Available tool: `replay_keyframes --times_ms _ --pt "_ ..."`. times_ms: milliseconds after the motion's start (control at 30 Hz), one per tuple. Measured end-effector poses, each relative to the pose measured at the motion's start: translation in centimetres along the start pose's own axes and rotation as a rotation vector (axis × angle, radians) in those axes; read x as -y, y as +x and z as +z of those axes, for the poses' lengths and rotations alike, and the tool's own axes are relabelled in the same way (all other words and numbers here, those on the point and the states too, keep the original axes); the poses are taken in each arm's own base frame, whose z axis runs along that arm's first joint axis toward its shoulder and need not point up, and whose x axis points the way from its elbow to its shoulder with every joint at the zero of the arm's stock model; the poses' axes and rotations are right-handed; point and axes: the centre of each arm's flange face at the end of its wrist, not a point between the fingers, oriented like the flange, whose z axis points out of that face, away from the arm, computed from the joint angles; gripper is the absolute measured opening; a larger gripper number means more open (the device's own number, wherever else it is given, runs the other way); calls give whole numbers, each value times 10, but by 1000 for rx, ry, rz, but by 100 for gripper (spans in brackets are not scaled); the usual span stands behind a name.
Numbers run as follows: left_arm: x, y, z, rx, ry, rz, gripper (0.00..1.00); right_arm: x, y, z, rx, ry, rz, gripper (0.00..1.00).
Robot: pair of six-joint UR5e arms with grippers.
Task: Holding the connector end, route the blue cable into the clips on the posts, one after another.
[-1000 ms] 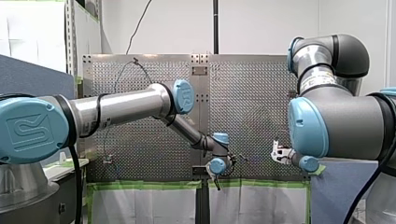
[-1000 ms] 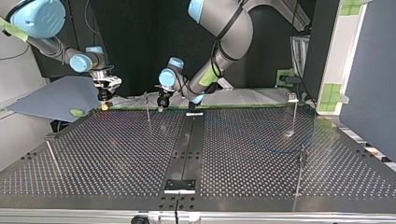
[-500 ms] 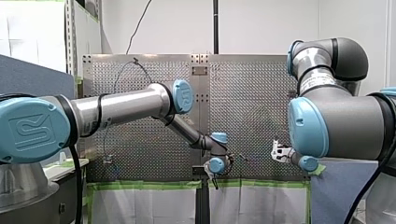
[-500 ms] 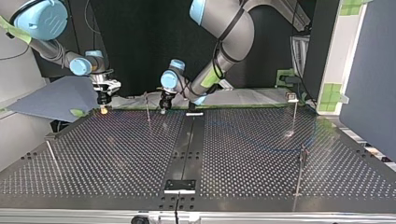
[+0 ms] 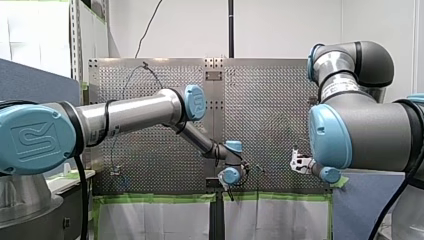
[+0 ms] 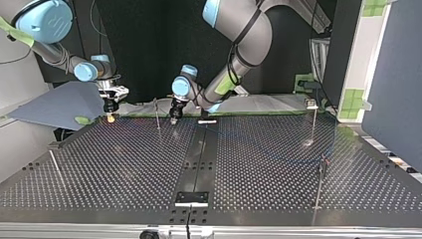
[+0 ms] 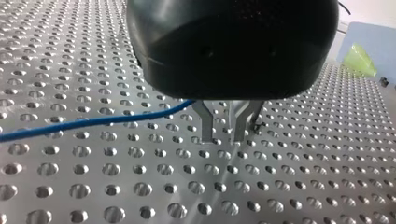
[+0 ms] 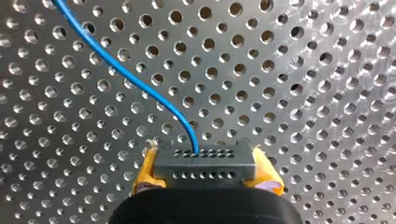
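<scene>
In the right wrist view my right gripper (image 8: 205, 171) has its yellow pads shut on a dark connector (image 8: 204, 161). The blue cable (image 8: 140, 86) leaves the connector's face and curves away over the perforated table. My left gripper (image 7: 223, 133) points its metal fingers (image 7: 204, 125) down at the table, slightly parted with nothing between the tips. The blue cable (image 7: 93, 122) runs off sideways from beside one finger, just above the holes. Across the table, my left gripper (image 6: 173, 118) stands close beside a thin post (image 6: 157, 113), and my right gripper (image 6: 110, 117) hangs at the table's far left edge.
More thin posts stand at the top view's right (image 6: 314, 119), near right (image 6: 321, 184) and near left (image 6: 53, 162). A dark centre strip (image 6: 199, 154) runs across the table. A blue-grey panel (image 6: 59, 104) lies beyond the table behind my right gripper.
My left gripper's fingers have parted, and a faint blue line of cable now shows slack across the table in the top view. Both arms shifted only slightly.
</scene>
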Motion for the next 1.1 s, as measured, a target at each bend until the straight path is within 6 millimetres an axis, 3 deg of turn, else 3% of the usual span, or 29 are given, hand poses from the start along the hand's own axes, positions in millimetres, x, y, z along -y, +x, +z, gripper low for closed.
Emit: replay_keyframes --times_ms 67,100,167,200,233,567,767,1100 --pt "3 0 -1 -6 8 4 46 1 -1 0 4 0 2 0" --pt "5 0 -1 -15 13 10 46 1 -1 0 6 0 3 0" --pt "6 2 -3 -33 21 26 76 1 -2 -1 9 0 4 0" --pt "7 3 -4 -48 26 39 76 1 -2 -1 10 0 5 0" --pt "7 4 -5 -58 31 48 100 1 -2 -1 11 0 5 0" --pt "7 11 -16 -135 6 123 100 1 -6 -3 22 -4 18 0" --pt "21 2 -22 -174 12 175 100 -1 -8 -4 25 -4 33 0" --pt "15 28 -56 -315 -8 251 100 -2 -9 -5 29 -4 40 0"
